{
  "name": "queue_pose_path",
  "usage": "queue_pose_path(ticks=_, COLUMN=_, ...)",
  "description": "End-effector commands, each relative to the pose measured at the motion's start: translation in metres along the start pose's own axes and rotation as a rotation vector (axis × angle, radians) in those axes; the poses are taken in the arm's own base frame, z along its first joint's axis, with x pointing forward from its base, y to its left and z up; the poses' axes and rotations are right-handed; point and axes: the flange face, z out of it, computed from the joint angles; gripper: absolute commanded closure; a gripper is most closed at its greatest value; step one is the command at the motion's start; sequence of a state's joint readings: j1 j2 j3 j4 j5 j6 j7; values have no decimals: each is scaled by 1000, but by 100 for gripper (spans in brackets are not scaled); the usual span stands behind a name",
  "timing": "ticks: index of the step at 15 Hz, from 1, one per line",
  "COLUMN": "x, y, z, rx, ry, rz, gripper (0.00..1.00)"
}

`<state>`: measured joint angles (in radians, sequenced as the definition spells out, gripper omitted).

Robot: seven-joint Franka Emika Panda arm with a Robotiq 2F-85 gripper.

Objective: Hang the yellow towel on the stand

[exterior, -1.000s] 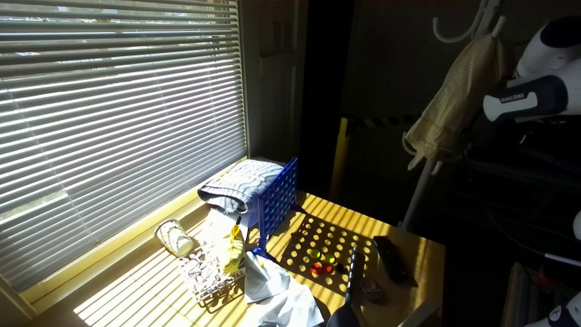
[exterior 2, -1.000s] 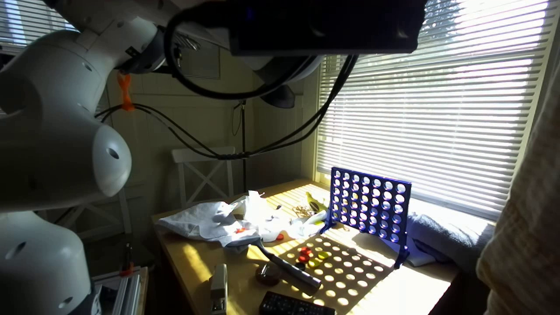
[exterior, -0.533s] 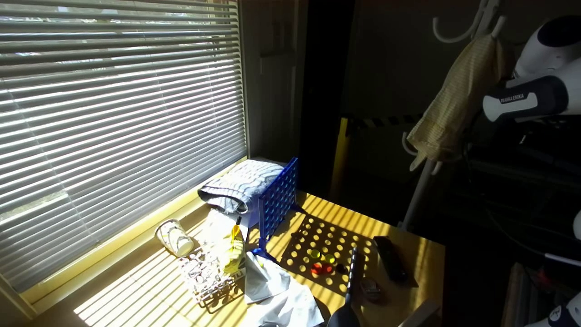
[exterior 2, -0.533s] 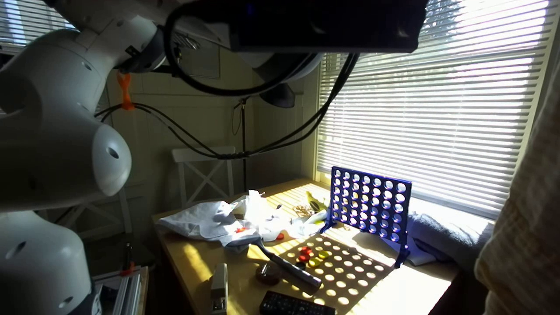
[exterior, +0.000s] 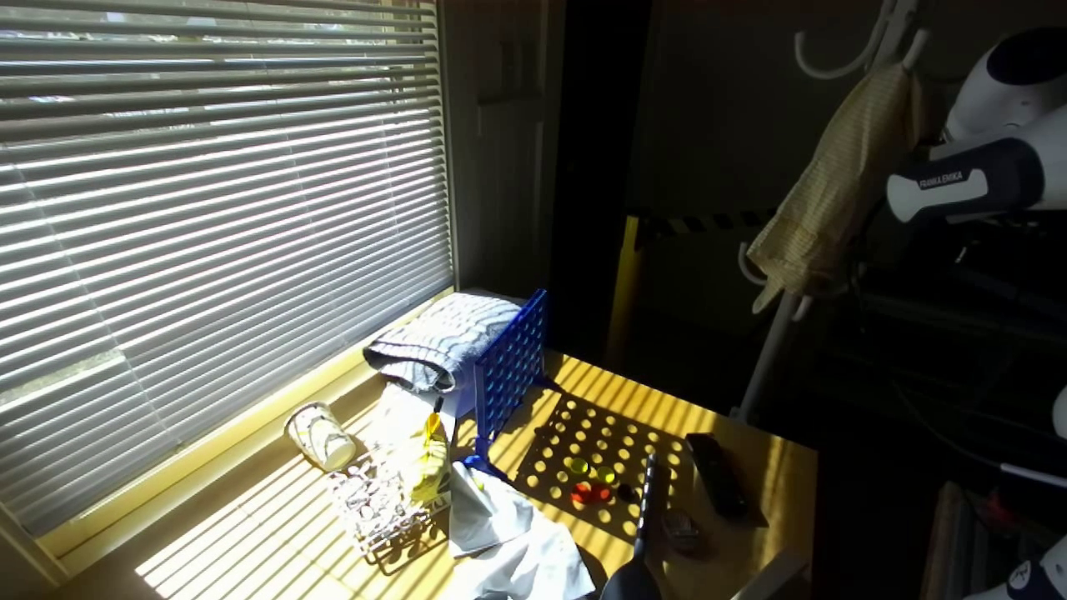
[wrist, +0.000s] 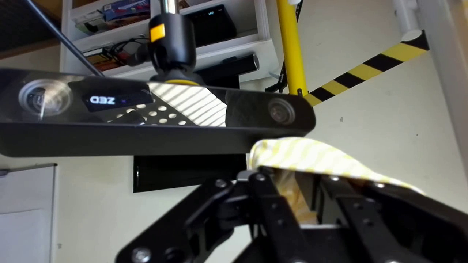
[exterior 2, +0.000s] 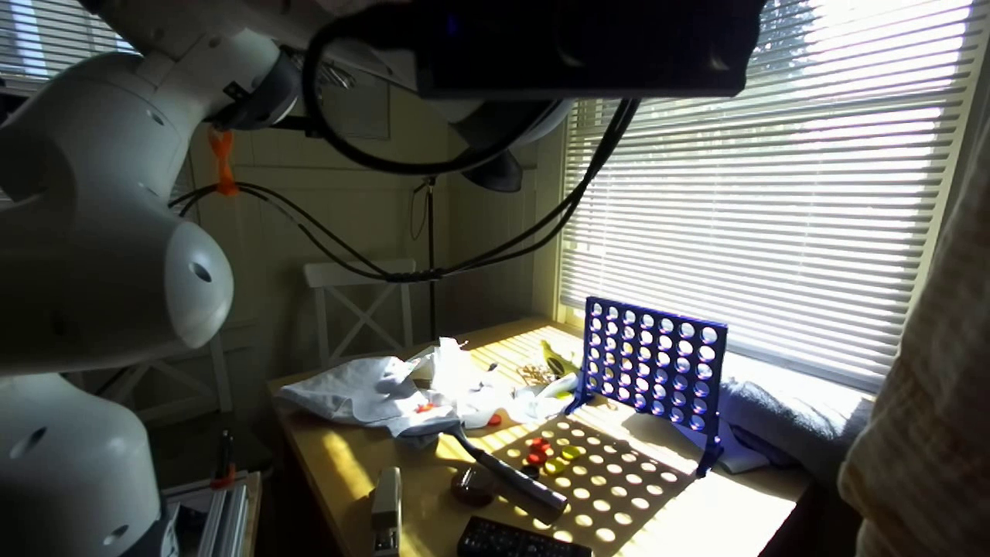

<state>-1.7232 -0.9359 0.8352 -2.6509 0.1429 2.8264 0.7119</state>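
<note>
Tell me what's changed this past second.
The yellow towel shifted slightly right at its lower end in an exterior view; the dark box overhead edged right too. Whether the fingers took hold or let go can't be told. The stand and blue game board stayed put.

- In an exterior view, a game frame (exterior: 510,371) was recorded upright on the table (exterior: 779,467).
- A folded cloth (exterior: 450,333) was found between game frame and window blind (exterior: 225,208).
- Between game frame and utensil (exterior: 643,517), discs (exterior: 581,492) were noted.
- A remote control (exterior: 715,475) was noted right of the utensil.
- The towel (exterior: 834,183) was observed before the stand (exterior: 767,358).
</note>
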Motion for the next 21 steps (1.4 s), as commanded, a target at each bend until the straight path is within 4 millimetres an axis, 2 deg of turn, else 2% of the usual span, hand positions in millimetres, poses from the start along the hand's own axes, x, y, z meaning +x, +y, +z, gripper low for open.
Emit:
queue_pose_path(ticks=1, x=0, y=-1, z=1, rx=-16, ry=-16, rz=10, gripper=44)
queue_pose_path(ticks=8, x=6, y=-11, z=-20, rx=32, ry=1, rz=15, gripper=0)
queue_pose_path(ticks=16, x=7, y=-13, z=-35, rx=64, ry=-2, rz=24, gripper=0)
queue_pose_path(ticks=21, x=6, y=-21, z=-54, rx=174, ry=33, rz=18, gripper=0)
